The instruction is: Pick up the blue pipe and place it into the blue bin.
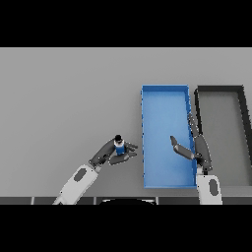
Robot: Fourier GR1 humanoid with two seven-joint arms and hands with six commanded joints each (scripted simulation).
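A grey bench (64,98) seen from above, with two arms coming in from its near edge. The left hand (109,152) sits a little left of the bench's middle, toward the near edge, its fingers and thumb curled around a small blue pipe (119,146) with a dark cap. The pipe stands roughly upright in that grasp, and whether it is resting on the bench or already lifted cannot be told from this view. Just to the right lies a long blue bin (147,147), its long sides running from the near edge toward the far edge; the pipe is close to the bin's left wall but outside it. A black bin (198,106) lies alongside the blue bin's right wall, toward the bench's right edge. The right hand (197,147) hangs over the blue bin's right wall, fingers straight and spread, thumb reaching out over the bin floor, holding nothing. The risks from here look like these: the pipe is small and the grasp may be shallow, so it could slip or tip out on the way; if carried too low, it or the hand could clip the bin's left wall and knock the bin sideways; and the right hand over the bin could block the drop.
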